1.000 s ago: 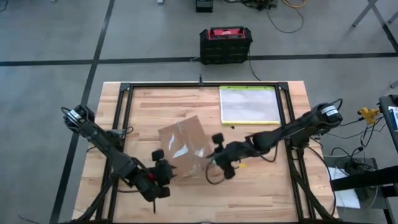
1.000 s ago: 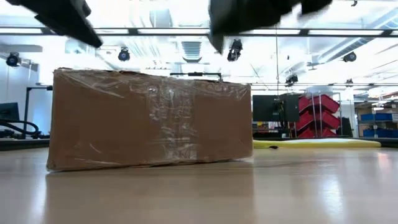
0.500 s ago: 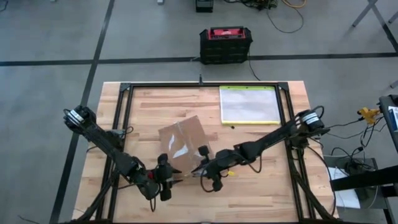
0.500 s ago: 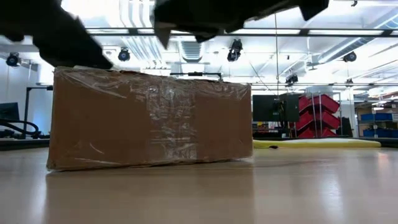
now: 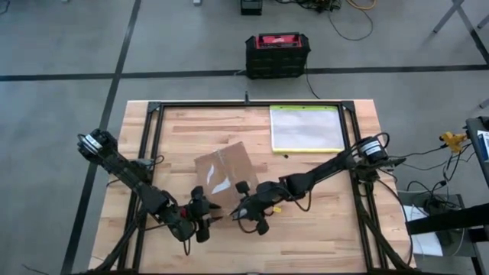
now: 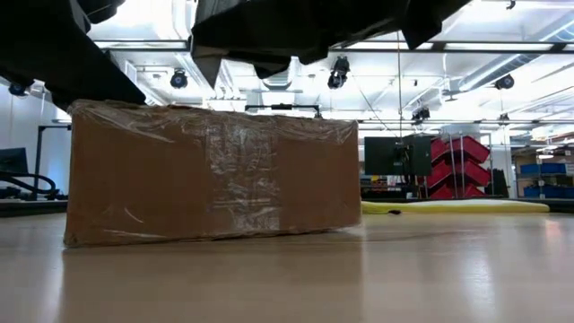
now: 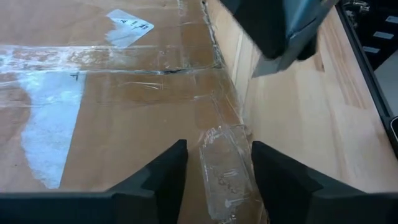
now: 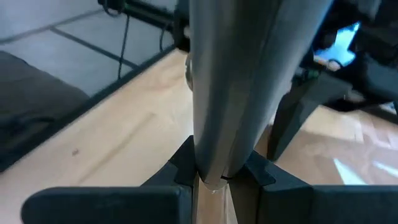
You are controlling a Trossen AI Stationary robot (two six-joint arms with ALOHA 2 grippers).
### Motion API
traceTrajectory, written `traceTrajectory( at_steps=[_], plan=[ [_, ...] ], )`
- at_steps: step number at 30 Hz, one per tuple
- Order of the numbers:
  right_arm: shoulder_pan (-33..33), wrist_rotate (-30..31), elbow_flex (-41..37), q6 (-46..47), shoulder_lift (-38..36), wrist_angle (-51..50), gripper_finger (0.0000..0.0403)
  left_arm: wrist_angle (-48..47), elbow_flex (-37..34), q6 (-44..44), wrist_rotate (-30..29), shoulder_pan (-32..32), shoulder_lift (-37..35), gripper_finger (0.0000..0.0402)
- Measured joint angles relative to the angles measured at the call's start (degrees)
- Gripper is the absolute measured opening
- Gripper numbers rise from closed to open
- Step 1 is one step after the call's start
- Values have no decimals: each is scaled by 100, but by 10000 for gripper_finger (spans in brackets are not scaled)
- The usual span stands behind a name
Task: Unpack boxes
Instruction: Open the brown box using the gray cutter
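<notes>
Flanking one carton, two arms

Bright ceiling lamps washed out the low view's upper part; the arms there were black silhouettes. Glare streaked the carton's tape. Close objects blurred.

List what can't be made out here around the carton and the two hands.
- Carton contents: closed, taped in every view.
- Right hand: the grey tool it grips fills its wrist view; tip cut off.
- Left hand: low view shows only dark arm shapes above the carton.
</notes>
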Motion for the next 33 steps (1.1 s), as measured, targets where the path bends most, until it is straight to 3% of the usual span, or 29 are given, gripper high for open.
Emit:
traceTrajectory(
  at_steps=[12,33],
  plan=[
    [-162,-423,0,117,245,391,39,-2,-9,22,49,0,7,156],
    [-217,-380,-4,-243,319,387,39,-17,-13,20,91,0,13,155]
  ],
)
